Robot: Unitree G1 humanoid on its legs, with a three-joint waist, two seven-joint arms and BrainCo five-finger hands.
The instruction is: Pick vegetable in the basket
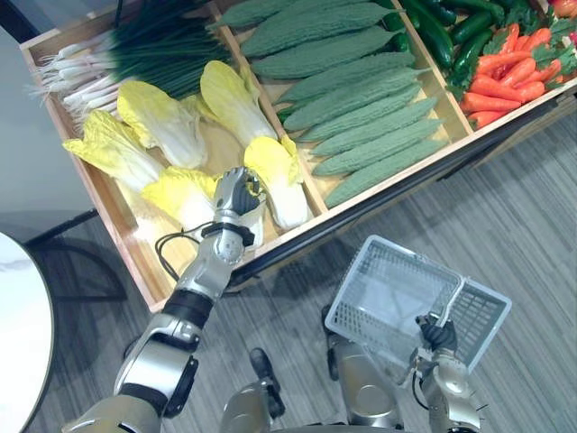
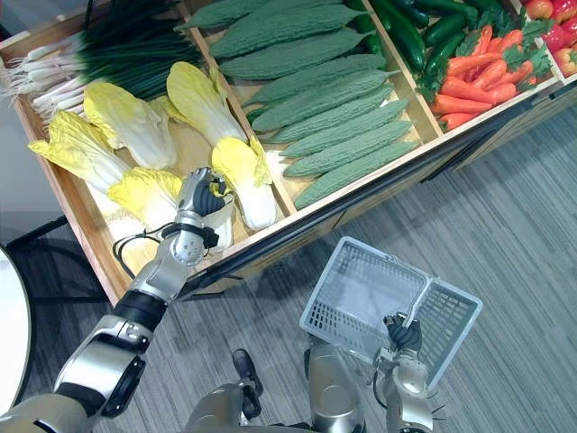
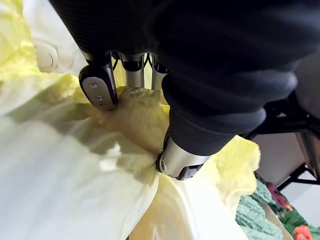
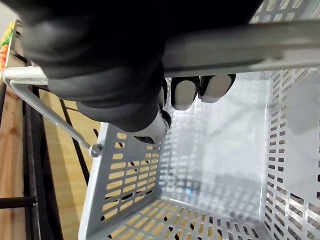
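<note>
A wooden display stand (image 1: pixel 406 173) holds scallions (image 1: pixel 135 50) and napa cabbages in its left compartment and bitter gourds (image 1: pixel 361 99) in the next. In front of its near edge, above the floor, hangs a grey mesh basket (image 1: pixel 388 293) with nothing in it. The right hand (image 1: pixel 439 334) has its fingers wrapped round the basket's handle (image 1: pixel 453 302). At the left compartment's near edge lies one napa cabbage (image 1: pixel 180 197), frilly yellow leaves running to a white stem. The left hand (image 1: pixel 236 191) rests on top of it, fingers (image 3: pixel 99 90) and thumb clamped into the leaves.
</note>
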